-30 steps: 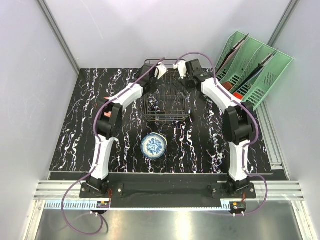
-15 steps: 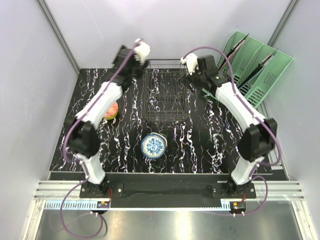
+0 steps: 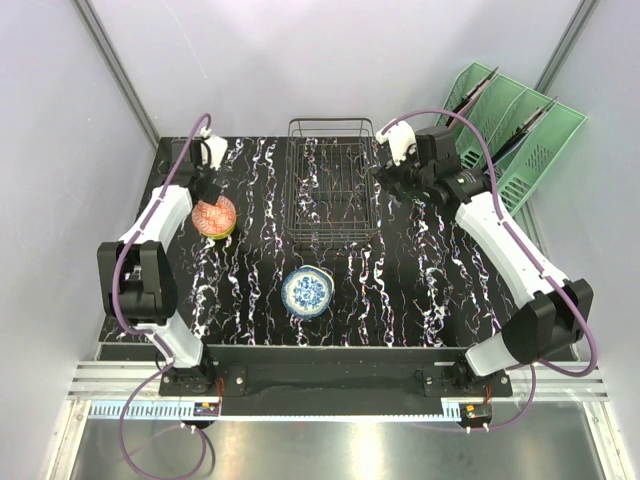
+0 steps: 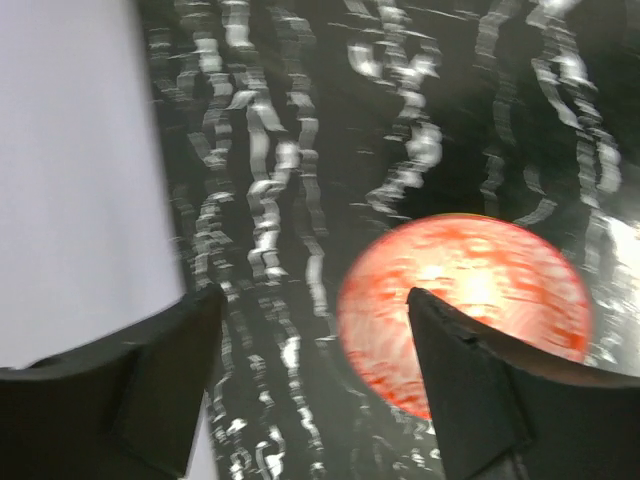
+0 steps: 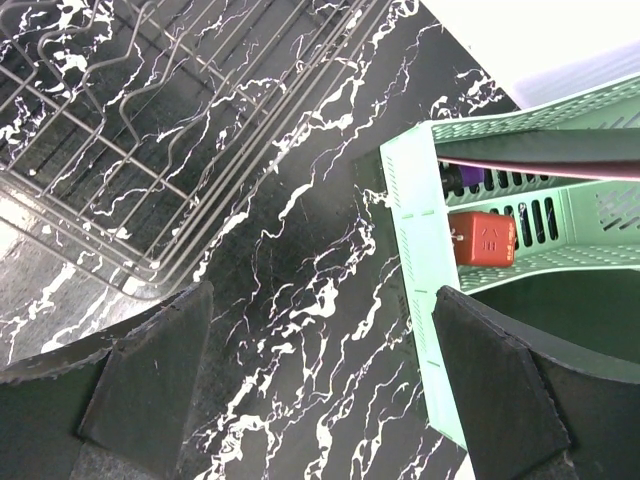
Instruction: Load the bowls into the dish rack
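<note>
One black marbled worktop [image 3: 420, 290] carried it all. The wire dish rack [image 3: 331, 180] stood at the far middle, and a mint-green file organizer [image 3: 510, 140] leaned in the far right corner. The blue floral bowl [image 3: 306, 292] sat near the front, just before the rack. The red-patterned bowl [image 3: 214, 216] sat to the rack's left. My left fingers [image 4: 470, 390] hung spread wide close above that red-patterned bowl. My right fingers [image 5: 500, 400] gaped wide between rack and organizer.
</note>
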Motion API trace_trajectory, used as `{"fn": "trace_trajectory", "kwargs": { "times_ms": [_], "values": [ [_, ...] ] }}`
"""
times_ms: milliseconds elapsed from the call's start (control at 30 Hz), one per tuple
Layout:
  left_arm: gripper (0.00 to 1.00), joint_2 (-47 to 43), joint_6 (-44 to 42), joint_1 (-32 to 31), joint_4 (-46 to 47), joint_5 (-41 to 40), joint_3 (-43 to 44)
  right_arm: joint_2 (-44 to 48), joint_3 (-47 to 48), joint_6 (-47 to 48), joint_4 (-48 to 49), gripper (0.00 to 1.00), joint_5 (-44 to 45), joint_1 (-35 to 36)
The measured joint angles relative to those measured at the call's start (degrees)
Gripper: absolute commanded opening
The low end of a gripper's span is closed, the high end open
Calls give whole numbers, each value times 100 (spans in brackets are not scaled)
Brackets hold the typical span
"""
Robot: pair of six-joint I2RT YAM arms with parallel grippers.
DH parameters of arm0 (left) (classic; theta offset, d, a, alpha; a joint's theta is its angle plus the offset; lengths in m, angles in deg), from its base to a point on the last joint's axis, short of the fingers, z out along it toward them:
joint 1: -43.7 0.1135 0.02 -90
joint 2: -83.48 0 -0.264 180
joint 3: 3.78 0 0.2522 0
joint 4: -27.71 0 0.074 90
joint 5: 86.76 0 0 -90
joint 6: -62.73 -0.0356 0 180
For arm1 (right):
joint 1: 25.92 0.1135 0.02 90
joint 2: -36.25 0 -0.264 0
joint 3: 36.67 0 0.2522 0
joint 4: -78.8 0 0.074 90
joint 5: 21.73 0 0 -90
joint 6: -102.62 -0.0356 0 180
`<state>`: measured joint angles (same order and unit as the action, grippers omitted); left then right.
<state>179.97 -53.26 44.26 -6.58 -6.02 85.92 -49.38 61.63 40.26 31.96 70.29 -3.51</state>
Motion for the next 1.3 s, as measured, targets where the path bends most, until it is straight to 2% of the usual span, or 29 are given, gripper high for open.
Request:
{"fn": "trace_trajectory", "kwargs": {
  "times_ms": [267,600,967,1167,1300],
  "values": [
    [77,616,9,83,-57,295,4,378,-378,11,-4,100,2,0],
    [54,811,118,136,-87,472,4,457,-474,17,-22,100,37,0],
    [43,798,140,146,-83,562,-72,433,-472,-20,-22,100,35,0],
    [42,798,140,151,-81,555,-74,433,-472,-50,-26,100,31,0],
    [48,798,146,151,-35,485,-101,433,-472,-70,-50,100,24,0]
  ]
}}
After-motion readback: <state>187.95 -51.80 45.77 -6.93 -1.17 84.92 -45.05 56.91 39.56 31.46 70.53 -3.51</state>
